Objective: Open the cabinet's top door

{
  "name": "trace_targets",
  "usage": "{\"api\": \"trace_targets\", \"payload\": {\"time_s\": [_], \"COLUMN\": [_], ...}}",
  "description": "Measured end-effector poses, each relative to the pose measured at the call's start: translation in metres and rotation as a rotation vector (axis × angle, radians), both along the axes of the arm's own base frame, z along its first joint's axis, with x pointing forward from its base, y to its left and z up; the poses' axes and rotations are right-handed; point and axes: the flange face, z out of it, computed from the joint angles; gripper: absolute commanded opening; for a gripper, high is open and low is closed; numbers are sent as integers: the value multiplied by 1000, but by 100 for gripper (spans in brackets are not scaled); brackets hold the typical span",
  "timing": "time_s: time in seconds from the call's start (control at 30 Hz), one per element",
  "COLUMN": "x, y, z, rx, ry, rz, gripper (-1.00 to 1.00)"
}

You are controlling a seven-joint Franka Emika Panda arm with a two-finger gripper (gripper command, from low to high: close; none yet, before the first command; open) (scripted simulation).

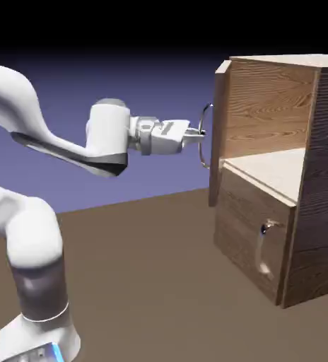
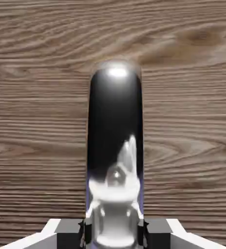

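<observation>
You have the white arm's fingers (image 1: pixel 197 133) closed tight on the long curved silver handle (image 2: pixel 115 146) of the square wood-grain top door (image 1: pixel 219 134), already swung open at the brown cabinet's (image 1: pixel 315 177) front left edge, so pulling moves it.

You see a brown wood-grain cabinet (image 1: pixel 322 177) with a pale cream interior shelf (image 1: pixel 276 170). The top door (image 1: pixel 220 127) is the same brown grain, filling the hand view with wavy grey-brown streaks. Its handle (image 2: pixel 115 146) is shiny silver, reflecting black and white. The lower door's handle (image 1: pixel 264 247) at 5 o'clock is silver too. The arm (image 1: pixel 25 212) is white with grey bands; the gripper (image 1: pixel 195 136) is white and grey. The table (image 1: pixel 145 283) is dull brown and the backdrop (image 1: pixel 124 78) blue-violet.
</observation>
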Motion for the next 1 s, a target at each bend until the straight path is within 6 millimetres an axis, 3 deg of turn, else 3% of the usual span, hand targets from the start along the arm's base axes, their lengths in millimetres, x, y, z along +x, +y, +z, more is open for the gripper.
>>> {"api": "trace_targets", "payload": {"time_s": [0.5, 0.77, 1.0], "x": [-36, -38, -33], "y": [115, 177, 215], "z": [0, 1, 1], "rx": [5, 6, 7], "ry": [-1, -1, -1], "rz": [-366, -556, -674], "gripper": [-100, -100, -100]}}
